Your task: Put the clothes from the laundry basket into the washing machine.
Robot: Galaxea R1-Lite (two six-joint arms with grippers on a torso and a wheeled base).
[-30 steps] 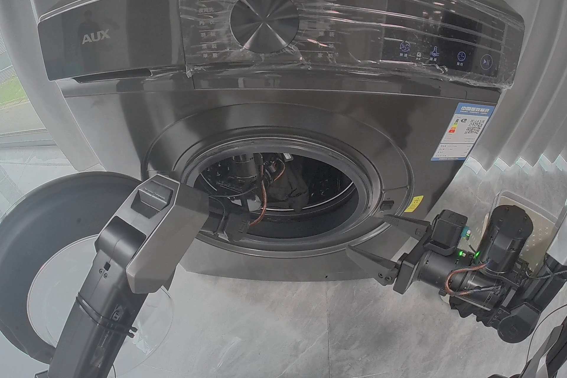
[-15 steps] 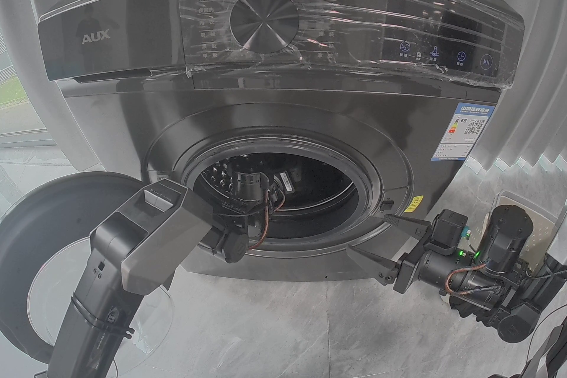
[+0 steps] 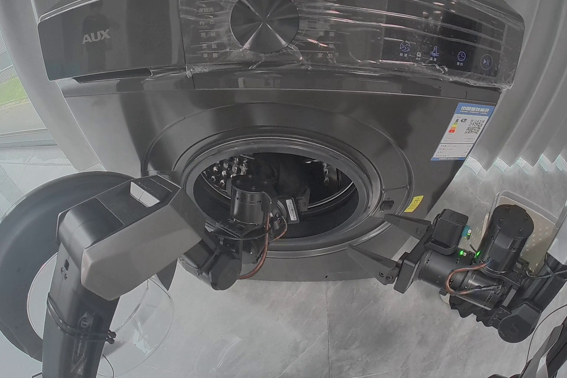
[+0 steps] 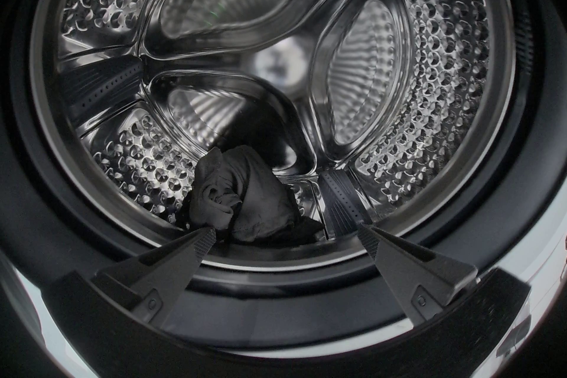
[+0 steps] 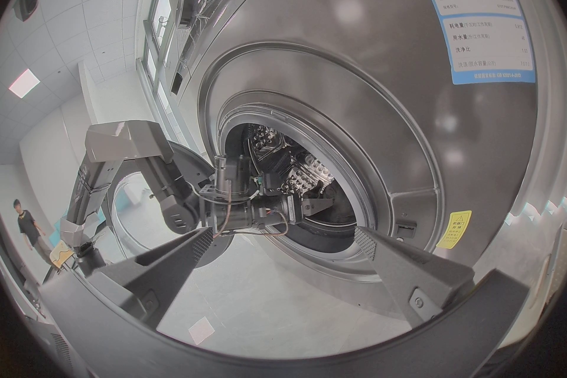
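The grey washing machine (image 3: 277, 95) stands with its round door (image 3: 29, 255) swung out to the left. A dark crumpled garment (image 4: 242, 202) lies at the bottom of the steel drum (image 4: 413, 72). My left gripper (image 4: 283, 234) is open and empty at the drum's mouth, within the rubber seal's ring, with the garment lying beyond its fingertips. The head view has it (image 3: 304, 197) in the lower left of the opening. My right gripper (image 3: 381, 243) hangs open and empty low at the machine's front right, near the floor, and points at the opening (image 5: 280, 237).
The open door stands close behind my left arm's elbow (image 3: 124, 231). A pale container (image 3: 546, 231) sits behind my right arm at the far right. Grey tiled floor (image 3: 283, 326) lies in front of the machine.
My left arm has drawn back out of the drum toward the opening's lower left. The dark garment that hung at its gripper a second ago has been let go and lies in the drum. My right arm is still.
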